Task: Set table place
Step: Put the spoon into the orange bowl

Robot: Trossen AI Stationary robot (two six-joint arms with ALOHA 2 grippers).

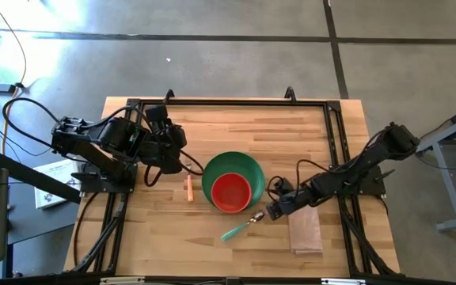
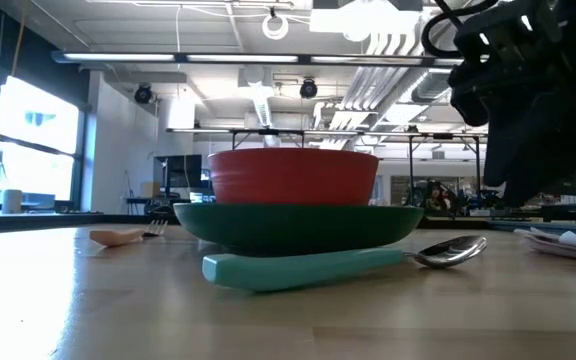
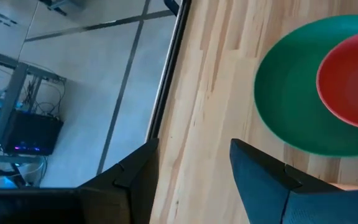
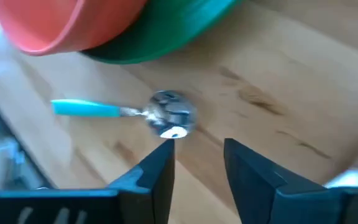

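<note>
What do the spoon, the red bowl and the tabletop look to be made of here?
Spoon: shiny metal head that mirrors the ceiling lights; matte teal handle, probably plastic.
Red bowl: smooth, uniformly coloured, with a soft sheen, likely plastic.
Tabletop: light wood planks with visible grain and seams; whether sealed I cannot tell.

Red bowl [image 1: 230, 191], green plate [image 1: 232, 166], seemingly teal spoon [image 1: 236, 229].

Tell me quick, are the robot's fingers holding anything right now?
Left gripper: open, holding nothing, high above the table.
Right gripper: open, holding nothing; the spoon lies on the table just ahead.
</note>
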